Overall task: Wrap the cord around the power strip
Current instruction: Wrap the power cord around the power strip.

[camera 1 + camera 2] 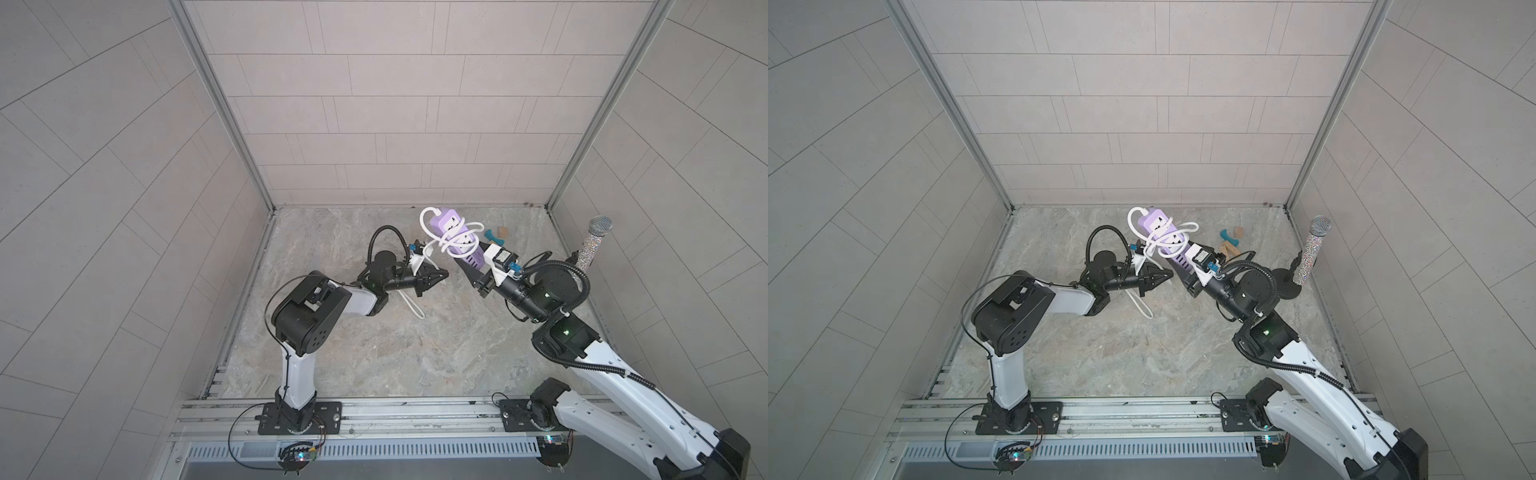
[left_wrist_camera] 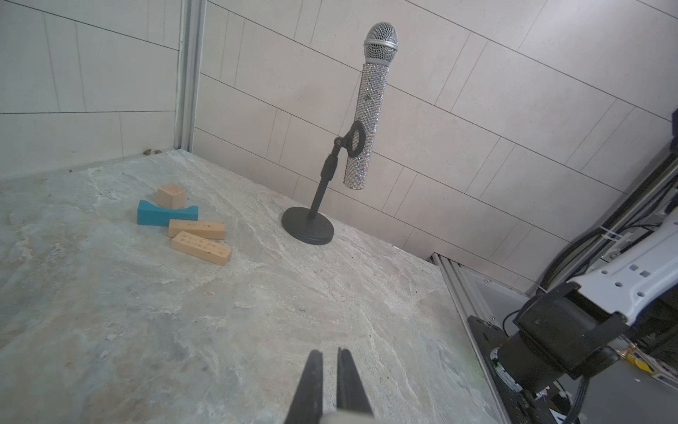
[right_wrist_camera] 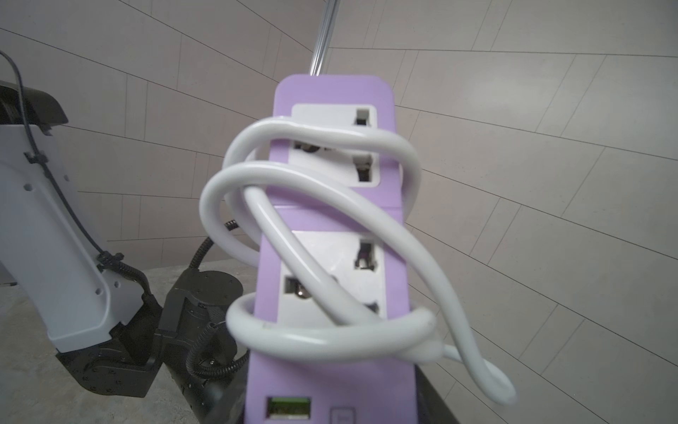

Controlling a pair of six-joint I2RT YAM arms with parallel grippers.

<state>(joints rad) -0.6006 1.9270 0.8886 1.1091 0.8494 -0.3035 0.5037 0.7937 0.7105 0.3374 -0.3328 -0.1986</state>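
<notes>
**A:** Where's the power strip?

**B:** A little above the middle of the frame in both top views. The power strip (image 1: 446, 218) is tilted and held off the counter (image 1: 374, 353), socket face up. The right pincer (image 1: 471, 264) is clenched on its lower end, the end with the USB ports.

**A:** And the cord?

**B:** In the right wrist view the cord (image 3: 323, 337) crosses the socket face in several loose turns. One sits near the top socket, one runs diagonally, and one goes round the bottom. They're slack and overlapping, not snug.

**A:** So most of it is wound?

**B:** I'd say a good part is. But a top view shows a white tail (image 1: 417, 309) dropping from the strip, passing the left arm's wrist and ending on the counter left of centre. I can't pick out the plug.

**A:** Does the left pincer have that tail?

**B:** The left pincer (image 2: 329, 358) is clenched, with the white cord between its fingers. It points toward the strip from the left, just apart from it.

**A:** So what's left?

**B:** Winding the tail on and tightening the turns, I'd judge.

**A:** Anything nearby?

**B:** The microphone (image 1: 598, 232) stands at the right. The wooden blocks (image 2: 200, 238) and a teal block (image 2: 161, 214) lie just right of the strip.
</notes>
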